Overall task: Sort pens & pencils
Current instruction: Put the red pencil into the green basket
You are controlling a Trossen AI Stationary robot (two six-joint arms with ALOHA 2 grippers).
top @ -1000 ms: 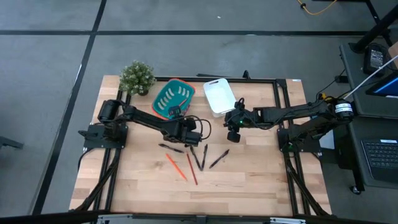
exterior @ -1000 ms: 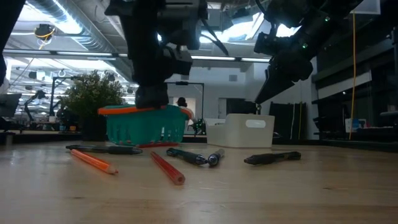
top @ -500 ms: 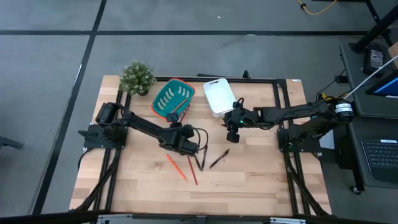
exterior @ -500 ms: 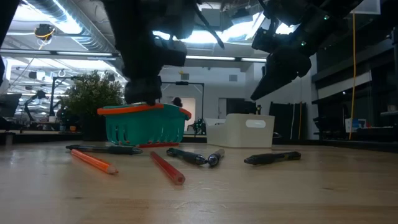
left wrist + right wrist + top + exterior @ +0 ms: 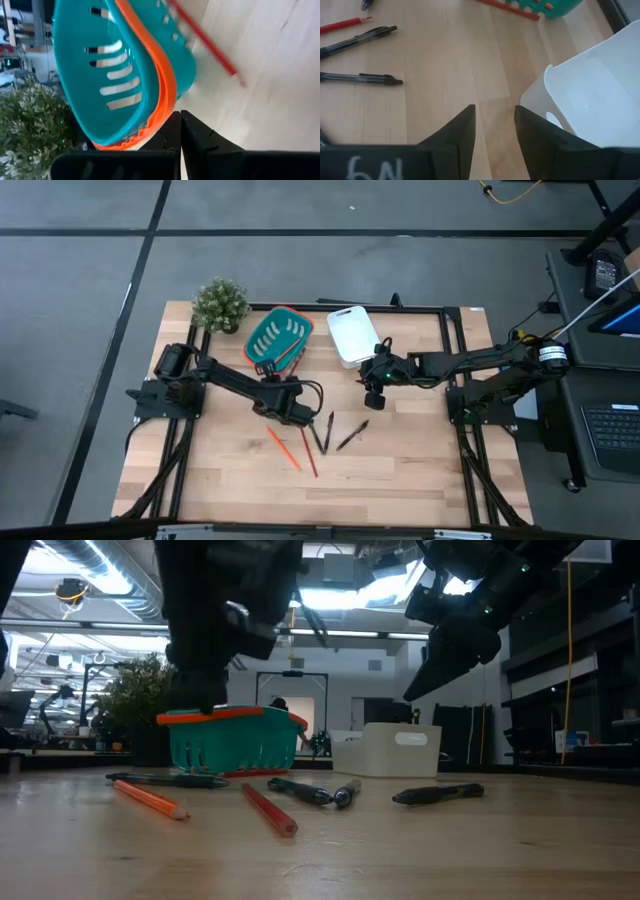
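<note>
Left gripper (image 5: 297, 413) has slid left along the near rim of the teal basket (image 5: 273, 338), fingers shut and holding nothing; right gripper (image 5: 372, 387) unmoved by the white bin (image 5: 350, 332), fingers apart, empty; pens (image 5: 349, 436) and pencils (image 5: 282, 448) lie loose mid-table, long axes fanned; the left gripper is nearer.

Robotics lab: exposed ceiling ducts (image 5: 110, 590), framed wooden workbench (image 5: 400, 470).
</note>
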